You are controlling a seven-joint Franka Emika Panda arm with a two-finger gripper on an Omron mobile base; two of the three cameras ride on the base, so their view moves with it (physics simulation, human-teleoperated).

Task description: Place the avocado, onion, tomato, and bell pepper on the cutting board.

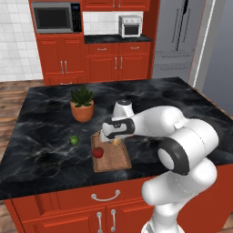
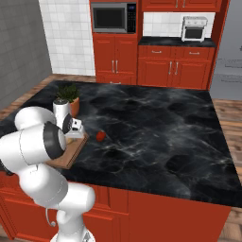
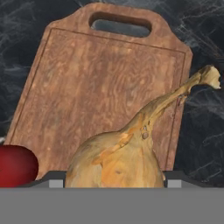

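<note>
On the black marble island counter (image 1: 45, 113) I see the brown wooden cutting board (image 1: 113, 159) lying flat near the front edge, its grain visible. From my hand camera, the onion (image 3: 116, 159), a tan-yellow bulb with a thin pointed stalk slanting toward the upper right, sits clamped between my two dark finger tips (image 3: 56, 180), so my gripper (image 3: 111, 181) is grasping the onion. Below it lies the board, its cut-out handle at the far end of that view. A red round item (image 3: 15, 166), either the tomato or the pepper, I cannot tell which, rests on the board beside the onion. From the left base camera, my gripper (image 1: 113, 139) hangs over the far end of the board, and the red item (image 1: 98, 152) sits on the board's left side. The avocado (image 1: 73, 140), small and green, lies on the counter just left of the board, apart from it. A potted plant (image 1: 82, 105) stands behind it. From the right base camera, a second red item (image 2: 100, 136) lies on the counter right of the board, apart from it.
</note>
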